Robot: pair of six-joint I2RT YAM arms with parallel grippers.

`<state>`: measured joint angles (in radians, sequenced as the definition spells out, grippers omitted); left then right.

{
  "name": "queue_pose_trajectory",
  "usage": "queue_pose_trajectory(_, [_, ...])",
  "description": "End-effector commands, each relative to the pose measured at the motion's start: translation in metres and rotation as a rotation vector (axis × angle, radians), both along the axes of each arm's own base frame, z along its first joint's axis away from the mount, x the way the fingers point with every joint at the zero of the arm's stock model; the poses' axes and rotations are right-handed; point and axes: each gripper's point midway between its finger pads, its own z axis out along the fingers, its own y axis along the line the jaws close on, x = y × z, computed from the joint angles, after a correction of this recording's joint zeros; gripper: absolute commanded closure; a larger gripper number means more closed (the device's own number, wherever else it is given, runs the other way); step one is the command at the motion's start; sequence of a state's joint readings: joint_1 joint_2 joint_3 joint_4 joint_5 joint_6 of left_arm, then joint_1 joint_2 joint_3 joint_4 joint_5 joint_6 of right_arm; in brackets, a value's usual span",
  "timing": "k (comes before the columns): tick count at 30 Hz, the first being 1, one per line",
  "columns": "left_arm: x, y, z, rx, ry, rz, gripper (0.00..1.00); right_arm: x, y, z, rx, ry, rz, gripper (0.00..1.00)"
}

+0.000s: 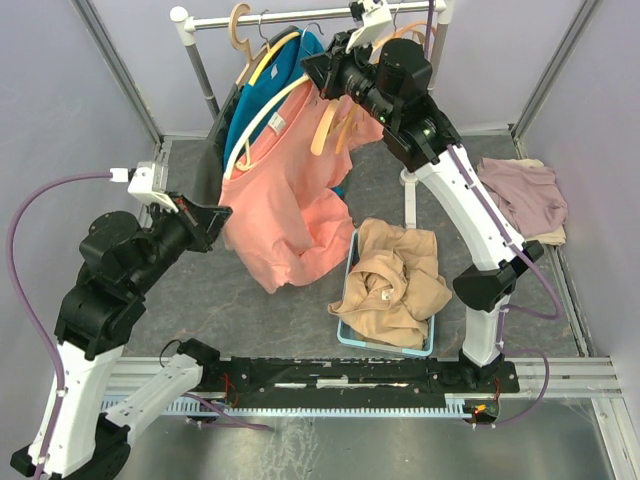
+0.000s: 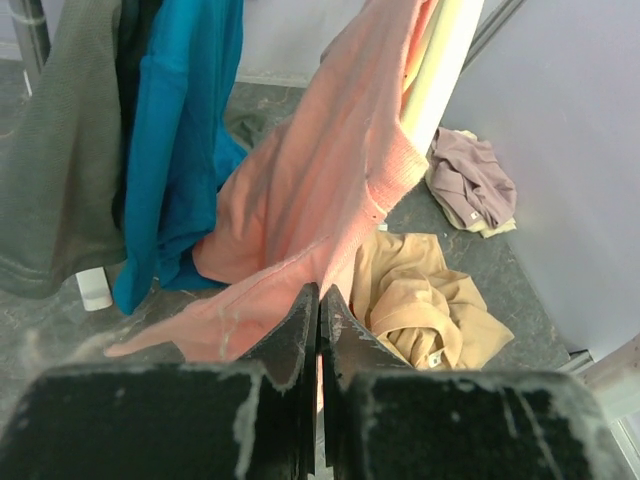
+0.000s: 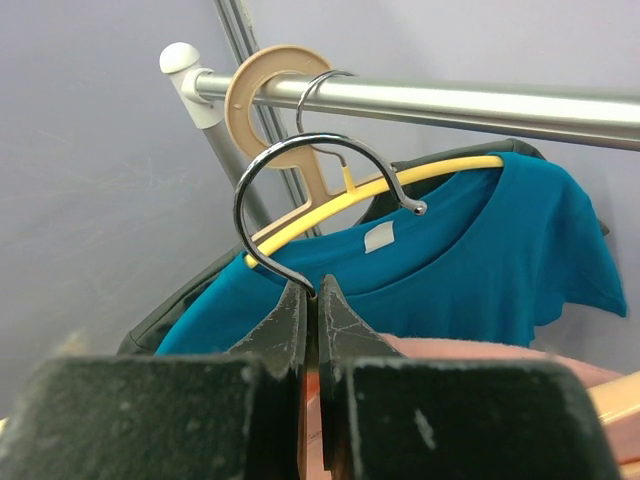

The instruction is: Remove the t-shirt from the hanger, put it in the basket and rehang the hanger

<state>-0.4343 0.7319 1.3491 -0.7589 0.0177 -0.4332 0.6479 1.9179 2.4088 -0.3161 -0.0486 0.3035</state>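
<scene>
A salmon-pink t-shirt hangs off a cream hanger that is held off the rail, in front of the rack. My right gripper is shut on the hanger's metal hook, pinching its stem between the fingertips in the right wrist view. My left gripper is shut on the side of the pink t-shirt, with the cloth pinched at the tips in the left wrist view and stretched from there up toward the hanger.
A teal shirt and a dark shirt hang on the rail. A light-blue basket holds a tan shirt. A mauve garment lies at the right. A white bar lies on the floor behind the basket.
</scene>
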Motion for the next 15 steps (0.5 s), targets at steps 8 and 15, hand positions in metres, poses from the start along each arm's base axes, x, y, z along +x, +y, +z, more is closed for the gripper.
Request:
queue_pose_trajectory(8, [-0.0207, 0.0179, -0.0216, -0.015, 0.057, 0.061, 0.97, -0.0037, -0.0382, 0.0774, 0.168, -0.164, -0.104, 0.99])
queue_pose_trajectory(15, [-0.0124, 0.0117, -0.0233, -0.002, 0.064, 0.044, 0.97, -0.0072, -0.0333, 0.0789, 0.167, -0.177, -0.072, 0.99])
